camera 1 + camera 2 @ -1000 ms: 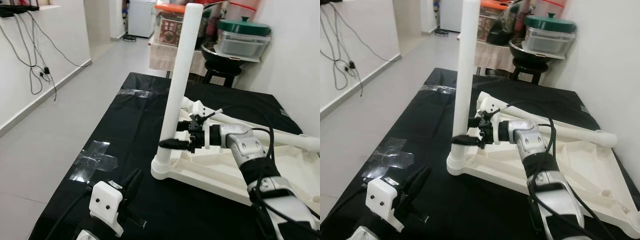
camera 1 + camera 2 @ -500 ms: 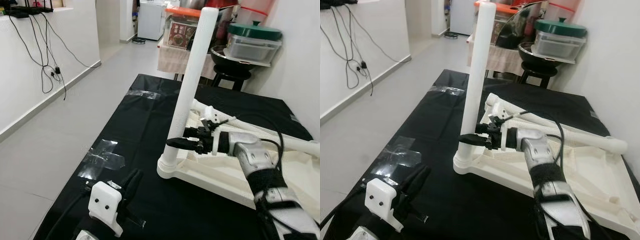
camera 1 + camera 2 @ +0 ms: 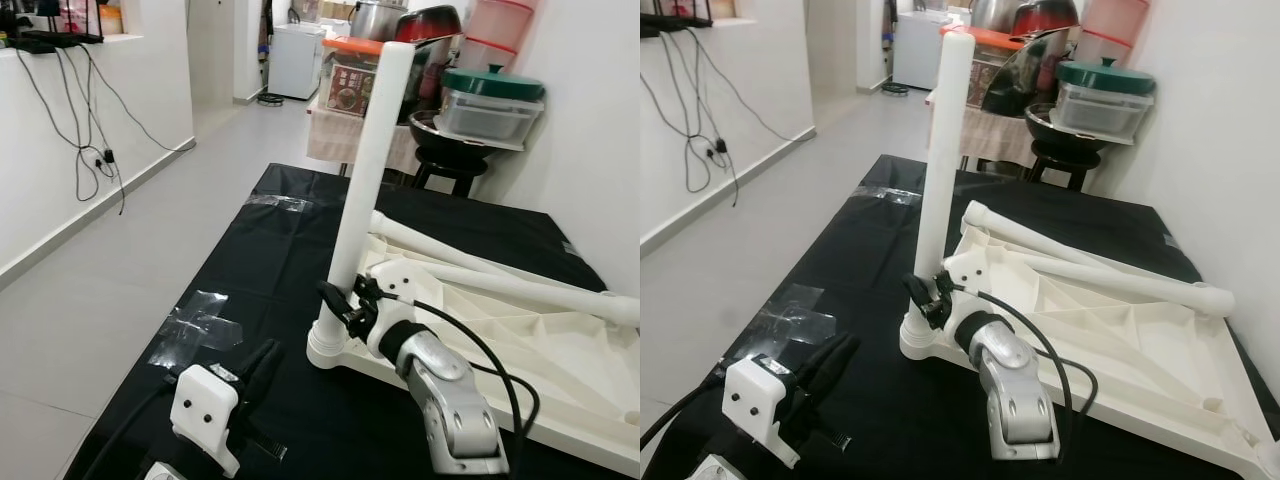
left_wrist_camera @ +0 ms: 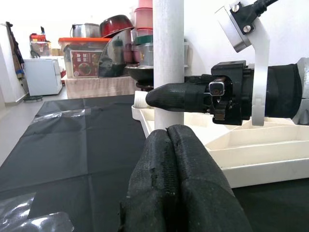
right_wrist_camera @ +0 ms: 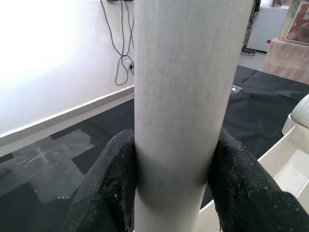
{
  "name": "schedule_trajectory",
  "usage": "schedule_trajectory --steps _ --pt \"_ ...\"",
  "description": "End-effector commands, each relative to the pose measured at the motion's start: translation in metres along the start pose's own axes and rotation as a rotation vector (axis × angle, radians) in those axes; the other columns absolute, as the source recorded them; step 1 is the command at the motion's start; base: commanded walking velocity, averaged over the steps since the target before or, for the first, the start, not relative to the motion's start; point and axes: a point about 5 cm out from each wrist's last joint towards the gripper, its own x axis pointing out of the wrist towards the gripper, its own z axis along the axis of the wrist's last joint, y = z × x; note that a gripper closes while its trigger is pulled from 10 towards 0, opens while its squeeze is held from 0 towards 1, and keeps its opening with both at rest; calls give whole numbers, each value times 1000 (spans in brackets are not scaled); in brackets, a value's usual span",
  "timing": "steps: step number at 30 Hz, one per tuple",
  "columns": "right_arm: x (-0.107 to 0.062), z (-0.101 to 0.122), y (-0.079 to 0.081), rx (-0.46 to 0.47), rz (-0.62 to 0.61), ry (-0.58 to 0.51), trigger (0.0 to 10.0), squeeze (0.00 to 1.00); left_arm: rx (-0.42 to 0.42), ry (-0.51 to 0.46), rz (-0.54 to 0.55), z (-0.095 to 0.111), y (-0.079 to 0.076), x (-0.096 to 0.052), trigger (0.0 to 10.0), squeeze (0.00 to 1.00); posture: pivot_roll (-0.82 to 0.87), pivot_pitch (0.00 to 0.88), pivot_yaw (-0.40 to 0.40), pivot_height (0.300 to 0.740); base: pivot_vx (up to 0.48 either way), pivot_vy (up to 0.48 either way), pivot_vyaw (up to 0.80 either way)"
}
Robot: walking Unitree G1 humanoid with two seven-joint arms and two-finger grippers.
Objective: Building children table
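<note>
A white table leg (image 3: 366, 170) stands upright in the corner socket (image 3: 329, 346) of the upside-down white tabletop (image 3: 540, 370) on the black mat. My right gripper (image 3: 333, 297) is shut on the leg just above the socket; in the right wrist view its two black fingers (image 5: 103, 192) press both sides of the leg (image 5: 186, 96). Two more white legs (image 3: 470, 262) lie across the tabletop. My left gripper (image 3: 260, 365) hovers low near the mat's front left corner, fingers (image 4: 178, 179) pressed together with nothing in them, pointing at the leg (image 4: 168, 58).
The black mat (image 3: 270, 240) has clear tape patches (image 3: 196, 320) on its left side. Behind it stand a stool with pots and lidded containers (image 3: 480, 100). Open tiled floor (image 3: 100, 260) lies to the left, with cables hanging on the white wall (image 3: 90, 150).
My right forearm has swung from the right side round toward me, its gripper still on the upright leg. The camera view has shifted. The left gripper has stayed put.
</note>
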Motion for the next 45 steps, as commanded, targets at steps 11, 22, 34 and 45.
schedule_trajectory --steps 11,22,34,45 --pt "-12 13 -19 -34 340 49 10000 1000 -18 14 -10 -3 -2 0 10000 0 20 12 -126 740 0 0 0" --pt "-6 36 -86 -102 629 97 10000 0 -17 12 -7 -5 -2 3 10000 0 32 0 -123 740 0 0 0" --pt "23 57 -70 -46 843 24 10000 0 -18 15 -5 -6 -3 5 10000 0 53 0 -131 740 0 0 0" --pt "27 48 -74 -74 842 33 10000 0 -23 14 -9 -6 -3 5 10000 0 42 0 -122 740 0 0 0"
